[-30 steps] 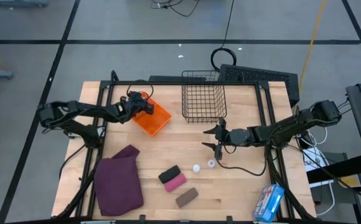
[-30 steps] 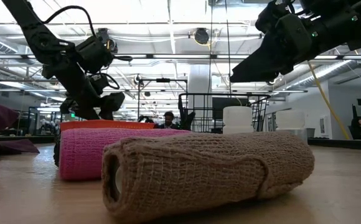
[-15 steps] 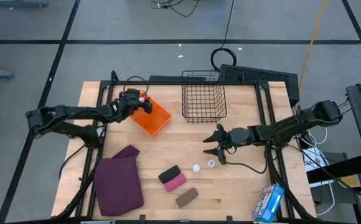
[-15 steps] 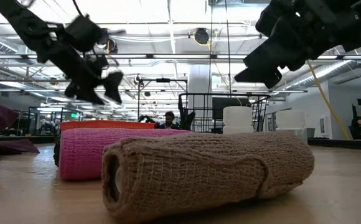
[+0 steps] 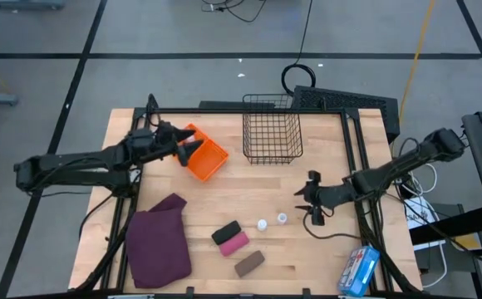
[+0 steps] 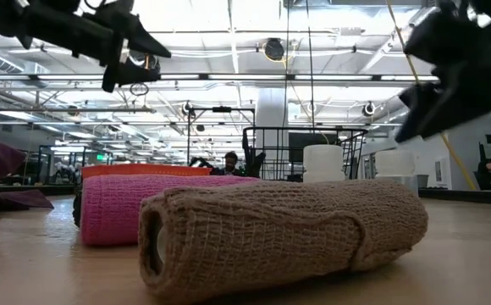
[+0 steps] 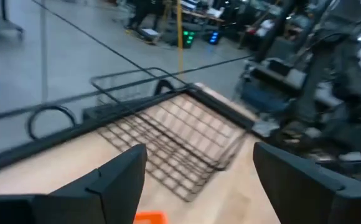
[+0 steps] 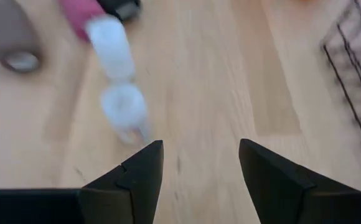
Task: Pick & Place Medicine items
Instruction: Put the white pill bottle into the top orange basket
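Bottles, two of them, small and white, stand close together on the bare desk (image 5: 324, 249) in the high view: one (image 5: 282, 218) nearer the right gripper, the other (image 5: 262, 224) just beyond it toward the pink roll (image 5: 234, 242). A third bottle shows in the orange tray.

The right gripper (image 5: 311, 202) hangs just beside the nearer bottle, on the side away from the rolls, its fingers parted and holding nothing. From it the bottles lie ahead and slightly off its centre line: the right wrist view shows both bottles (image 8: 123, 111) one behind the other, in front of the outer finger (image 8: 126, 180) and not in the gap between the two. My judgement is that the coming move turns on that offset; the gripper needs to shift sideways before it closes. The bottles look upright, so their long axis stands vertical.

The left gripper (image 5: 183, 147) hovers at the orange tray (image 5: 212, 160), well away from the bottles on the desk, its fingers spread and empty. The right arm is clearly the nearer one.

The low view hides the bottles' bases behind the brown roll (image 6: 284, 235) and shows only their upper parts (image 6: 325, 163); it does show both grippers raised off the desk, which the overhead view cannot. The left wrist view looks toward the wire basket (image 7: 174, 140) and catches no bottle. The maroon cloth (image 5: 158, 241) and the blue packet (image 5: 357, 272) lie apart from the action.
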{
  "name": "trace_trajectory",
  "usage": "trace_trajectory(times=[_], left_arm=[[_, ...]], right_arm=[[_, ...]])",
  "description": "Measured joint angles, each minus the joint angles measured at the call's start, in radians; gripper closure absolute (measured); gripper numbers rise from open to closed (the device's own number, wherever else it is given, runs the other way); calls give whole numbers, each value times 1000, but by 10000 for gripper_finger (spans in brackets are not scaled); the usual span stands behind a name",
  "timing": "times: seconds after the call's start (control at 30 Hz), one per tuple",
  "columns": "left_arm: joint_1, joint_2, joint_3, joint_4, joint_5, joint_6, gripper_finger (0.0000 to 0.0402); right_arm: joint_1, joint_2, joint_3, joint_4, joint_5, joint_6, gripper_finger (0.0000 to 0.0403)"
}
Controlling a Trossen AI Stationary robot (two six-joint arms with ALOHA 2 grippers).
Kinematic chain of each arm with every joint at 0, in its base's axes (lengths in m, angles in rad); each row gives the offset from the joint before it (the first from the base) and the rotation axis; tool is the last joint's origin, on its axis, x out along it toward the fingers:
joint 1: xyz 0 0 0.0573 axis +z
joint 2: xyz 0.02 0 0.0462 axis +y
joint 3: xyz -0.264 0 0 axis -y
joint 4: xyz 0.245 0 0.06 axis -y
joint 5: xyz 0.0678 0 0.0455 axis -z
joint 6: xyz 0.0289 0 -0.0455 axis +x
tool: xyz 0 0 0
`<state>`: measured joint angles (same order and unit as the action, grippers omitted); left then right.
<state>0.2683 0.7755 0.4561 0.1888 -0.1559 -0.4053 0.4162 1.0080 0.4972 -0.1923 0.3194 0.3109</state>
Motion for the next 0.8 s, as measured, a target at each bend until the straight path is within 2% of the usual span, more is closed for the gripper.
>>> trace_trajectory(times=[0.13,0.4,0.57,0.7,0.8], left_arm=[[-40,4,0,14,17,-87,101],[-75,37,0,83,17,-123,100],[-117,42,1,194,27,-100,109],[-201,44,41,162,36,-49,112],[-288,43,88,96,-17,21,111]], right_arm=[[47,0,-61,-2,75,61,206],[64,0,-134,14,71,181,215],[63,0,-176,113,31,242,213],[64,3,-241,236,-29,243,212],[72,4,-315,360,-26,245,210]])
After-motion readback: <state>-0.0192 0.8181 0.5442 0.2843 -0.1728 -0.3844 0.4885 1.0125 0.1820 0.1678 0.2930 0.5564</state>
